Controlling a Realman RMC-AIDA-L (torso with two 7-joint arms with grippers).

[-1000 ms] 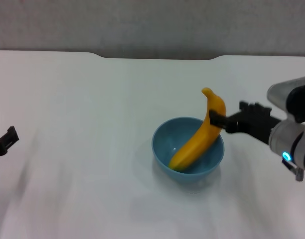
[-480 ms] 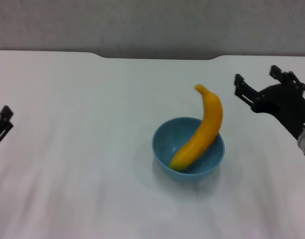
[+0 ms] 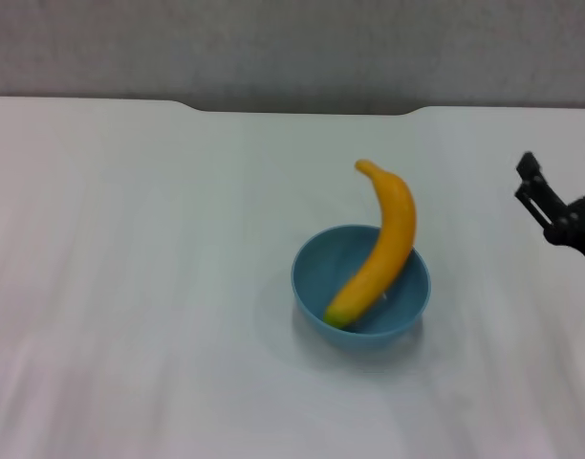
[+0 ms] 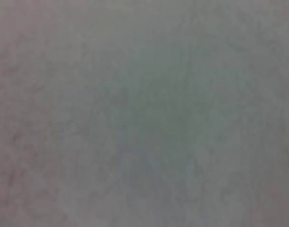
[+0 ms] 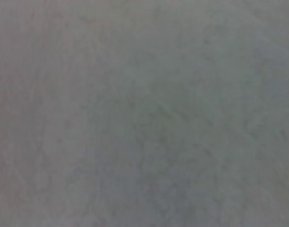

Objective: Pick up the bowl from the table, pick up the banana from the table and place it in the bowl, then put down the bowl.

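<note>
The light-blue bowl [image 3: 318, 275] stands on the white table [image 3: 130, 249] right of centre in the head view. The yellow banana [image 3: 389, 237] rests in it, its greenish tip down inside the bowl and its stem end leaning up over the far rim. My right gripper [image 3: 561, 164] is open and empty at the right edge of the view, well clear of the bowl and banana. My left gripper is out of view. Both wrist views show only a plain grey surface.
The table's far edge has a shallow notch [image 3: 302, 110] behind the bowl. A grey wall runs behind the table.
My right gripper let go of the banana and drew back to the right edge. The banana's upper end swung a little left. My left gripper moved out of view on the left.
</note>
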